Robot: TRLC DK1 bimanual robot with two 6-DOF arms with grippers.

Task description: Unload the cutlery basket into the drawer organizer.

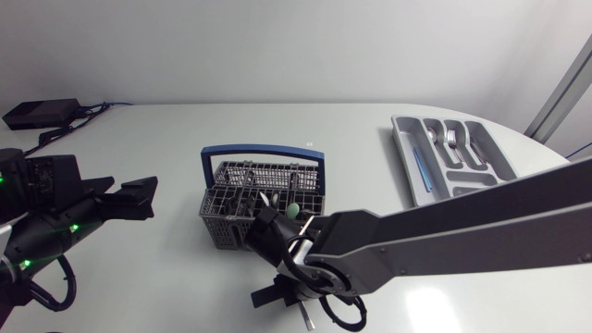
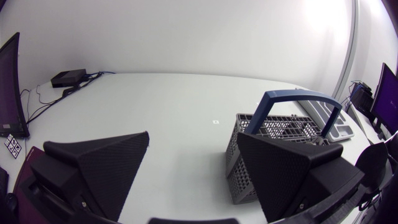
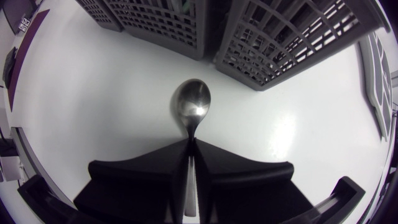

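Right tool [image 3: 190, 144] clamps the spoon [image 3: 191, 102], left tool [image 2: 194, 140] gapes empty; lift clear of the basket [image 1: 218, 205], then carry it level to the two-o'clock organizer [image 1: 403, 153].

Open white bench [image 1: 361, 139] separates the grey mesh cutlery basket [image 1: 242, 185] (blue handle [image 1: 264, 148] arching over it) from the grey organizer tray [image 1: 405, 153].

It was a robotics lab rather than a kitchen — the cutlery basket [image 1: 242, 188] stood on a plain white table [image 1: 277, 125], a left arm [image 1: 51, 217] and right arm [image 1: 462, 231] coming in from either side, a wired black box [image 1: 42, 113] at one corner.
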